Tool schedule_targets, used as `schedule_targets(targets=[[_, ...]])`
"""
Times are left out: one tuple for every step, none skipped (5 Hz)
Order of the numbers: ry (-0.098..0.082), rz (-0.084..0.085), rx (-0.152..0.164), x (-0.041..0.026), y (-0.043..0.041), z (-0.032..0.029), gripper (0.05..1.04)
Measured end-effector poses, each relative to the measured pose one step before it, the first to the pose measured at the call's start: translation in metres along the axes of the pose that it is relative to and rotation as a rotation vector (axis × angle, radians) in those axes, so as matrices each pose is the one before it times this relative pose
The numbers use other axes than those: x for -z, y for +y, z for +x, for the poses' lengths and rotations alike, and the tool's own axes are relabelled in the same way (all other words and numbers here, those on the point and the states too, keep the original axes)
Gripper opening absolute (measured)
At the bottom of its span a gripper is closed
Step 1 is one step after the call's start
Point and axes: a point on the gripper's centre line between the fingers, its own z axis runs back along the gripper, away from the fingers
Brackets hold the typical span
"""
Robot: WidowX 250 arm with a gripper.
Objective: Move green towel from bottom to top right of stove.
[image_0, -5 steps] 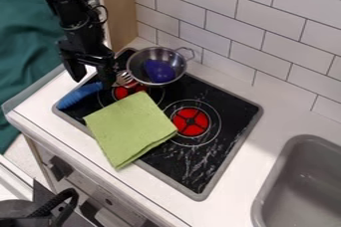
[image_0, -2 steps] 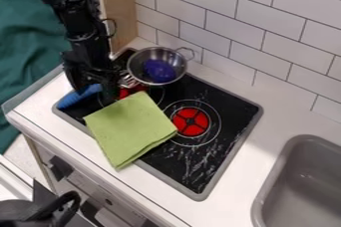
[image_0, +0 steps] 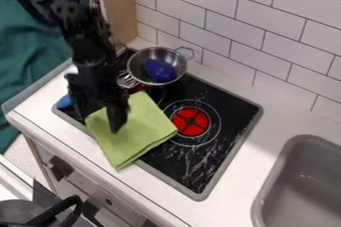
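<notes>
You've just brought the arm (image_0: 86, 47) in from the upper left, down and right: the gripper (image_0: 114, 121) was off by the blue object (image_0: 65, 102), now it's at the left part of the green towel (image_0: 136, 134). Can't tell from here whether it's clenched, released or has any cloth, so don't assume a grasp

Towel hasn't shifted across these frames. It's lying flat and folded on the lower left of the black stove (image_0: 234, 114), near corner over the front rim onto the white counter (image_0: 143, 191). Pot (image_0: 136, 66) with the purple object (image_0: 158, 70) hasn't moved either

So approach looks done, transport isn't. I'd read this as the pick step. Confirm you've got fabric, then lift enough to clear the red burner (image_0: 190, 121) and carry to top right. Watch for grabbing only the upper layer: it could unfold or drag. Stay wide of the pot on the way over
</notes>
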Motion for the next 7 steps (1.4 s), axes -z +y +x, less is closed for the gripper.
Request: schedule_targets(targets=[[-0.0335, -0.0252, -0.0098, 0.00848, -0.01085, -0.00667, 1.001], [0.0015, 0.0055, 0.0042, 0.0105, -0.01185, 0.00235, 1.001], [-0.0437, 0.0108, -0.0241, 0.0025, -0.00482, 0.00443, 1.001], [-0.073, 0.029, 0.0019, 0.00414, -0.00763, 0.00424, 1.002], [-0.0049, 0.012, 0.0087, 0.00416, -0.0101, 0.00383, 1.002], [0.0114, 0.0049, 0.0223, -0.00056, -0.01794, -0.00069, 1.001], [0.0056, 0.0051, 0.0823, -0.00404, -0.0539, 0.01073, 0.999]])
